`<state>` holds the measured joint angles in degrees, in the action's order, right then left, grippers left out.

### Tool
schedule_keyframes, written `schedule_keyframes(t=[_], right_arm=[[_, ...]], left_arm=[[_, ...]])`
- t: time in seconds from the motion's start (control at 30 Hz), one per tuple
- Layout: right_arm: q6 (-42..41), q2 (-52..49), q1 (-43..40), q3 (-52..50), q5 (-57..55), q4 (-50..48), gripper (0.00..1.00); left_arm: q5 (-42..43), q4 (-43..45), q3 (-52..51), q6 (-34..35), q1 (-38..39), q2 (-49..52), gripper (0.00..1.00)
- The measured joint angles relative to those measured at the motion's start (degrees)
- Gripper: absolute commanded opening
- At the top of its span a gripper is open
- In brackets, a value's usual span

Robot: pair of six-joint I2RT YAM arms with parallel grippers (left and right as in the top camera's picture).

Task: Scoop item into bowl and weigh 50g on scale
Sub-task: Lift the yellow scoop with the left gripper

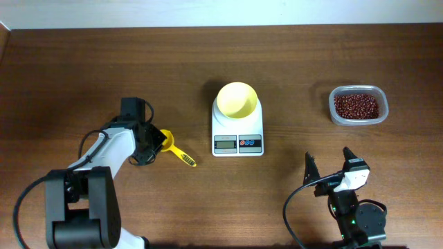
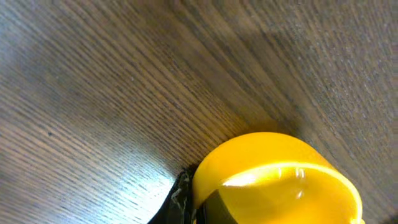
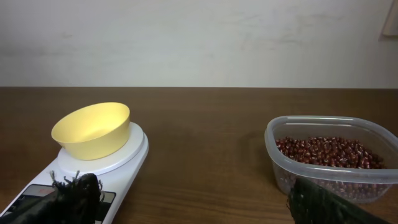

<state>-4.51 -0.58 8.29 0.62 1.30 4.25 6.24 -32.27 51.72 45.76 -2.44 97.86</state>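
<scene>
The pale yellow bowl (image 1: 237, 99) stands empty on the white scale (image 1: 237, 130); both also show in the right wrist view, the bowl (image 3: 92, 129) on the scale (image 3: 134, 155). The red-brown beans (image 1: 356, 105) lie in a clear container at the right and show in the right wrist view (image 3: 323, 152). My left gripper (image 1: 149, 143) is at the cup end of a yellow scoop (image 1: 176, 151) lying on the table. One finger (image 2: 180, 199) presses the cup's outer wall (image 2: 273, 168), and a dark shape sits inside it. My right gripper (image 1: 329, 160) is open and empty (image 3: 199, 211), raised near the front edge.
The clear plastic container (image 1: 379, 114) stands at the right, apart from the scale, and its near rim shows in the right wrist view (image 3: 273, 134). The scoop's handle (image 1: 187, 160) points toward the front right. The table's back edge runs along the top.
</scene>
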Motion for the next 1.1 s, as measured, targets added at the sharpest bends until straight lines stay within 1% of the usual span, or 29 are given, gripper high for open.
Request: schedule_keyframes(t=[0.37,0.47,0.57,0.63,0.73,0.87,1.0,1.07,1.1], right_arm=[[0.0,0.0,0.0,0.0,0.0,0.0,0.99],[0.0,0.0,0.0,0.0,0.0,0.0,0.99],[0.0,0.0,0.0,0.0,0.0,0.0,0.99],[0.0,0.0,0.0,0.0,0.0,0.0,0.99],[0.0,0.0,0.0,0.0,0.0,0.0,0.99],[0.0,0.0,0.0,0.0,0.0,0.0,0.99],[-0.1,0.0,0.0,0.0,0.0,0.0,0.99],[-0.9,0.0,0.0,0.0,1.4,-0.5,0.99],[-1.4,0.0,0.0,0.0,4.3,-1.9,0.99]], left_arm=[[0.0,0.0,0.0,0.0,0.0,0.0,0.00],[0.0,-1.2,0.0,0.0,0.0,-1.2,0.00],[0.0,-2.0,-0.1,0.9,0.0,-9.3,0.00],[0.3,-2.1,-0.1,3.5,0.0,-17.4,0.00],[0.3,-2.2,-0.1,7.1,0.0,-24.0,0.00],[0.4,-2.4,-0.1,9.5,0.0,-26.2,0.00],[0.4,-2.6,-0.1,9.8,0.0,-26.2,0.00],[0.4,-2.6,-0.1,9.8,0.0,-26.2,0.00],[0.4,-2.6,-0.1,9.8,0.0,-26.2,0.00]])
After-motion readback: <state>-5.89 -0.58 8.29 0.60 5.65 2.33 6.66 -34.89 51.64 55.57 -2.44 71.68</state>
